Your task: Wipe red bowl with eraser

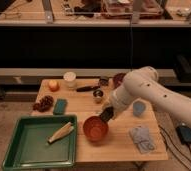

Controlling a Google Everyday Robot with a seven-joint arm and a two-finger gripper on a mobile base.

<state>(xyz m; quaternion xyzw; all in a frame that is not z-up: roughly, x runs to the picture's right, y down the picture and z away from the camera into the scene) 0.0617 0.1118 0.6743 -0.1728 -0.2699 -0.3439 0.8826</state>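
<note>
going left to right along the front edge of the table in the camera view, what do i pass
green tray → red bowl (gripper, shut on the eraser, at its upper right rim) → grey cloth

The near bowl (pixel 95 129) sits on the table (pixel 120 146), just right of the tray (pixel 29 150). The gripper (pixel 107 114) hangs at its far right rim, left of the cup (pixel 139 108).
</note>
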